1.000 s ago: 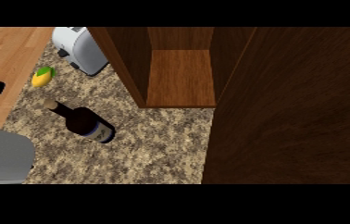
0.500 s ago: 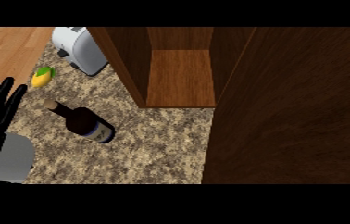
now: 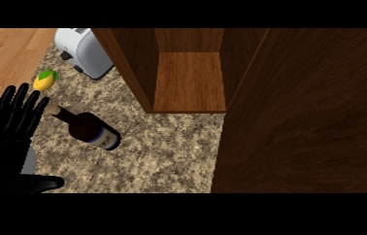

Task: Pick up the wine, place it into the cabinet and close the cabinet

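Head view: wine (image 3: 90, 127) stands untouched at nine o'clock; left hand (image 3: 20, 113) spread wide, empty (cabinet (image 3: 190, 86) open); everything remains.

You see a dark glossy glass wine bottle (image 3: 91, 129) standing on a speckled stone counter (image 3: 165, 151); the cabinet (image 3: 190, 74) is smooth brown wood, and the toaster (image 3: 84, 52) looks like brushed metal.
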